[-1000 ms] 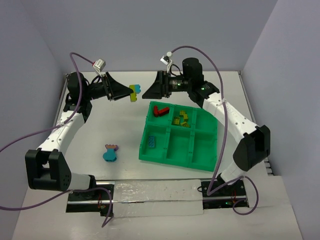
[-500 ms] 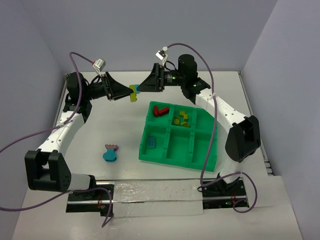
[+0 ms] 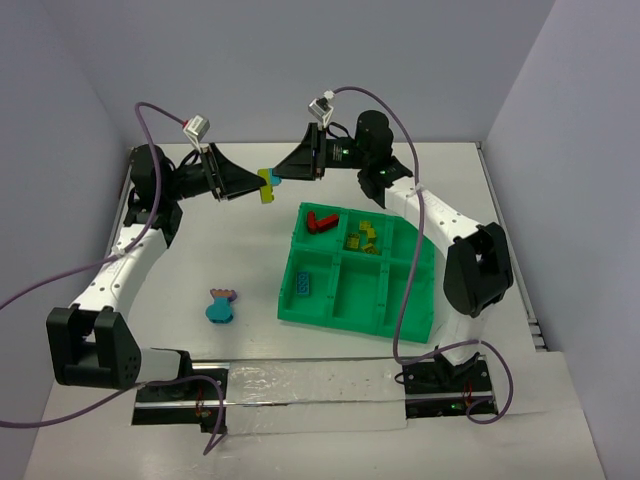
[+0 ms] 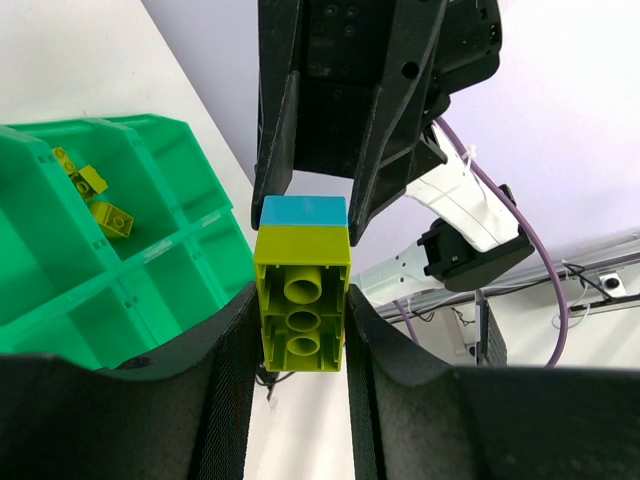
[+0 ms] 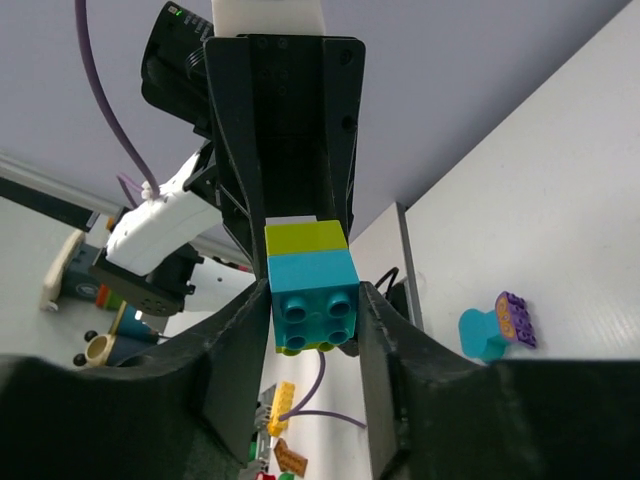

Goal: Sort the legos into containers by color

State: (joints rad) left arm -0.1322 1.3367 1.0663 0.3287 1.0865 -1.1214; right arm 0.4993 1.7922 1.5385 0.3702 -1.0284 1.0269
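Above the table, left of the tray, my two grippers meet over a two-brick stack. My left gripper (image 3: 257, 185) (image 4: 300, 325) is shut on the yellow-green lego (image 3: 267, 190) (image 4: 300, 300) (image 5: 305, 238). My right gripper (image 3: 284, 174) (image 5: 312, 315) is shut on the cyan lego (image 3: 274, 177) (image 4: 303, 211) (image 5: 312, 290) joined to it. The green tray of containers (image 3: 350, 327) (image 4: 165, 250) holds red legos (image 3: 320, 220) at far left, yellow legos (image 3: 362, 235) (image 4: 100, 200) at far middle, and a blue lego (image 3: 303, 284) at near left.
A cyan cluster with a purple and orange top (image 3: 221, 305) (image 5: 497, 325) lies on the table left of the tray. Purple cables loop over both arms. Walls close in the table at the back and both sides.
My right gripper swung left to the stack held by the left gripper and shut on its cyan brick. The left arm and the tray's contents stayed as they were.
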